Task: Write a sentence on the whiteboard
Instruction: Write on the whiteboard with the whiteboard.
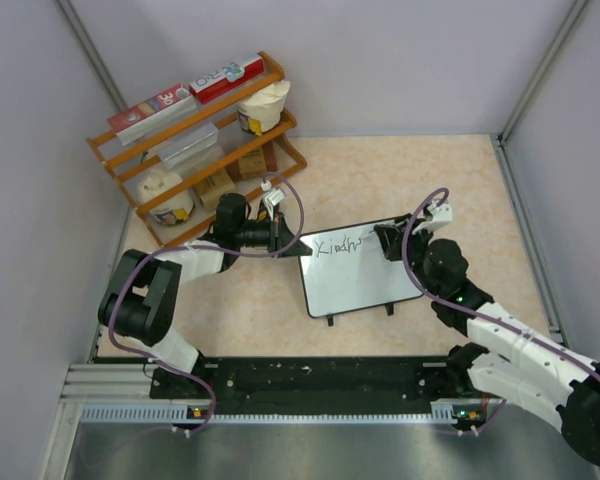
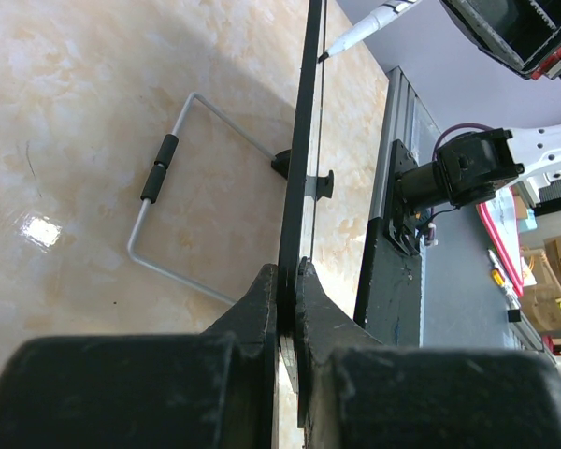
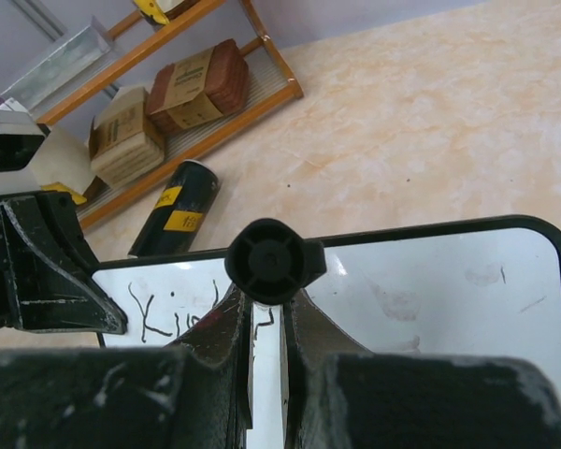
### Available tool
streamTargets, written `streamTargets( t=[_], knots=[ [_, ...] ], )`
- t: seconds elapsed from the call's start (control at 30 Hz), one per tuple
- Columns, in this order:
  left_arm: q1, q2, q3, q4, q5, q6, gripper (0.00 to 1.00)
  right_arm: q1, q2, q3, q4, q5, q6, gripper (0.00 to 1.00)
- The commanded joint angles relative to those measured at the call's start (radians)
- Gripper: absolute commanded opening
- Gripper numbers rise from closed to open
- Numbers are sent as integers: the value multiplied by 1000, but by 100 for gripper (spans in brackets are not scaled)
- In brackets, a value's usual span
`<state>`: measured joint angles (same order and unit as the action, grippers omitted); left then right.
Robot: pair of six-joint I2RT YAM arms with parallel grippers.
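black fingers of my right pincer (image 3: pixel 266 313) are closed round a marker (image 3: pixel 274 262), its butt end facing the wrist camera and its tip at the whiteboard (image 3: pixel 430 281) just below. the sentence (image 3: pixel 168 313) shows as a few thin, shaky letters along the top edge, to the left of the tip; most of the white face is bare.

across the board, my left pincer (image 2: pixel 288 271) is clamped on the thin black frame at its left edge, steadying it. the board sits mid-table between my two pincers, its small feet toward my bases.

i judge that i am partway through the first line. the next move calls for short, light strokes stepping rightward, with the left clamp firm so the board does not slide.
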<state>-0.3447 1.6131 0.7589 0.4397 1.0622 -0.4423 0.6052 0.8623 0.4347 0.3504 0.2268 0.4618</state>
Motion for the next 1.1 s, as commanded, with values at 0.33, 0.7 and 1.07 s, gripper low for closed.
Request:
streamTargets(
  t=[0.33,0.7,1.07],
  knots=[
    [-8,33,-3,-53,-39,134,0,-10,26,10,-51,-49,-5,0],
    [-8,33,-3,-56,-39,136,0,-9,-12,-25,-103,-50,-11,0],
    [-8,36,-3,-53,-41,134,0,-13,-60,-24,-133,19,-8,0]
  ],
)
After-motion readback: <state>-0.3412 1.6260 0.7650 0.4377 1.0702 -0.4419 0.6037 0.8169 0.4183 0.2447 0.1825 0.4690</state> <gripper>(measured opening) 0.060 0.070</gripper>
